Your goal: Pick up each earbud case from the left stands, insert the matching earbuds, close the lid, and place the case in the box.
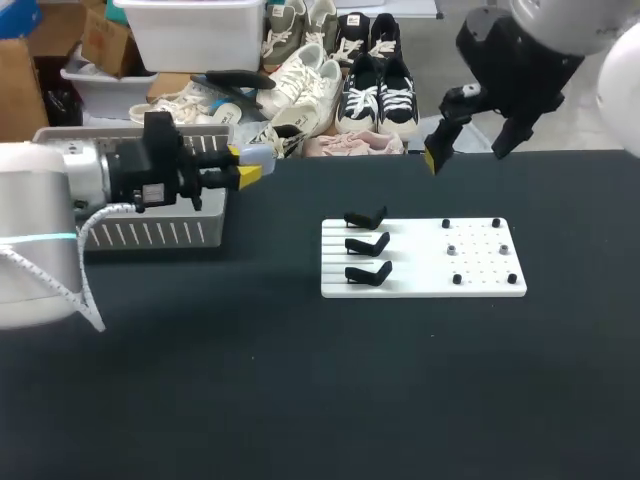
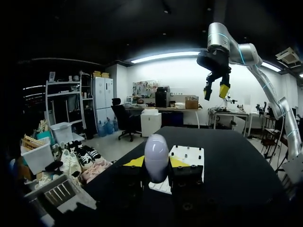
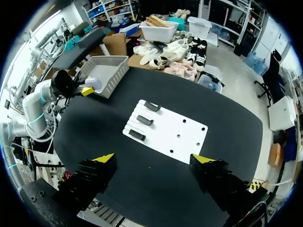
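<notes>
My left gripper (image 1: 247,166) is shut on a pale, egg-shaped earbud case (image 1: 258,153), held level by the right end of the grey slatted box (image 1: 150,235). In the left wrist view the case (image 2: 156,157) stands upright between the yellow tips with its lid closed. Three black stands (image 1: 367,244) line the left side of a white board (image 1: 480,285) at mid-table, and nothing rests on them. High over the table's far edge my right gripper (image 1: 466,148) hangs open and empty. Below its spread fingers lies the board (image 3: 182,137).
Small black pegs (image 1: 475,250) dot the board's right half. The box sits at the far left edge of the black table (image 1: 300,400). My right arm (image 2: 215,61) shows high beyond the board in the left wrist view.
</notes>
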You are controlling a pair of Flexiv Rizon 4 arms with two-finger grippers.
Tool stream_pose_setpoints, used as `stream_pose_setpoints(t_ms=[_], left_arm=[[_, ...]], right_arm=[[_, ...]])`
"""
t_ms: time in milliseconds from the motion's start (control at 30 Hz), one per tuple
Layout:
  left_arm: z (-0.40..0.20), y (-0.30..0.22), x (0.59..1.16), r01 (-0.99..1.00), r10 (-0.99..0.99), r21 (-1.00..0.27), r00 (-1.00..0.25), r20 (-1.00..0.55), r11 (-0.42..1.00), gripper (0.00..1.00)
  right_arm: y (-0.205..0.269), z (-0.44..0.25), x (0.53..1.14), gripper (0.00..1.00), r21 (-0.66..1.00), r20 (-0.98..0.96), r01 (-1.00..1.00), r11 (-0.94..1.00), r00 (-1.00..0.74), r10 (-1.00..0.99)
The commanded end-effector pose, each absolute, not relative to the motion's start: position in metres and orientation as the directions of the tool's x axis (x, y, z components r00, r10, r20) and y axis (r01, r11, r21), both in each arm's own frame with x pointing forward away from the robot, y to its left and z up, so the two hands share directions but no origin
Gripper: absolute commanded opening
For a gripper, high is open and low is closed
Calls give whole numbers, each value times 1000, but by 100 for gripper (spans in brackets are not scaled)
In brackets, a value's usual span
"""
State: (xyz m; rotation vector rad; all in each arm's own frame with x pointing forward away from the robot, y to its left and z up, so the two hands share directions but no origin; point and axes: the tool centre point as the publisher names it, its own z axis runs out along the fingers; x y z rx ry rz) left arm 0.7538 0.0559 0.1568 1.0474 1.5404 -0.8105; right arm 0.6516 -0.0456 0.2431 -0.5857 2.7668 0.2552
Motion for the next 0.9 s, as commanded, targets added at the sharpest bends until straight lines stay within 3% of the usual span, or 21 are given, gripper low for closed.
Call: stream_pose_setpoints(t_ms=[33, 467, 900], left_arm=[[170, 85, 744, 776, 245, 96, -78, -966, 623, 0], [166, 140, 785, 680, 409, 158, -225, -884, 716, 0], [132, 178, 815, 651, 454, 97, -407, -793, 753, 0]], right_arm=[[-47, 242, 648, 100, 106, -339, -415, 904, -870, -359], [-47, 242, 648, 100, 106, -339, -415, 904, -870, -359], [-47, 242, 648, 100, 106, -339, -415, 904, -870, -359]])
